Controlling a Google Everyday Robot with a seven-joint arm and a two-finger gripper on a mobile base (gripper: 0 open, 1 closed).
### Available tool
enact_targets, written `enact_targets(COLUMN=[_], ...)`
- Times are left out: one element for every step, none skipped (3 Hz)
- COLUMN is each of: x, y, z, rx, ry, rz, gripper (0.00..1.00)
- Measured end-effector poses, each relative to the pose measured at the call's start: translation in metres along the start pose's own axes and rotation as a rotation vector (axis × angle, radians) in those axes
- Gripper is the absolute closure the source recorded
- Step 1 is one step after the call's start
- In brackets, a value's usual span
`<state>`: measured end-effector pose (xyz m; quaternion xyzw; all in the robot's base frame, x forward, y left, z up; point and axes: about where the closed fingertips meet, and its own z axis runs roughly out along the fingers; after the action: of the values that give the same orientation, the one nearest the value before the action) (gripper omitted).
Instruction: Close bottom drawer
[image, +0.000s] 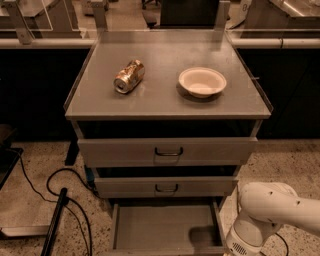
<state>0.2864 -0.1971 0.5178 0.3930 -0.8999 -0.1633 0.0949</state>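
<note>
The bottom drawer (165, 227) is pulled out from the grey cabinet, showing a shallow, flat, empty grey tray; its front edge runs along the bottom of the view. Above it are the middle drawer (165, 187) and the top drawer (167, 151), both pushed in, each with a dark loop handle. My white arm (265, 212) comes in from the right and bends down at the drawer's right front corner. The gripper itself is below the frame edge and out of view.
A crushed can (128, 76) lies on its side and a white bowl (202, 81) stands on the cabinet top (165, 100). Black cables (60, 200) and a dark bar lie on the speckled floor to the left. Dark counters stand behind on both sides.
</note>
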Motion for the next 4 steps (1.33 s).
enact_targets(x=[0.000,0.000,-0.004,-0.010], y=[0.000,-0.008,-0.035,-0.055], z=[0.000,0.023,0.074,0.110], rx=[0.000,-0.032,-0.089,-0.132], ry=[0.000,0.008,-0.012,-0.039], rz=[0.000,0.023,0.118,0.183], gripper=[1.00,1.00,1.00,1.00])
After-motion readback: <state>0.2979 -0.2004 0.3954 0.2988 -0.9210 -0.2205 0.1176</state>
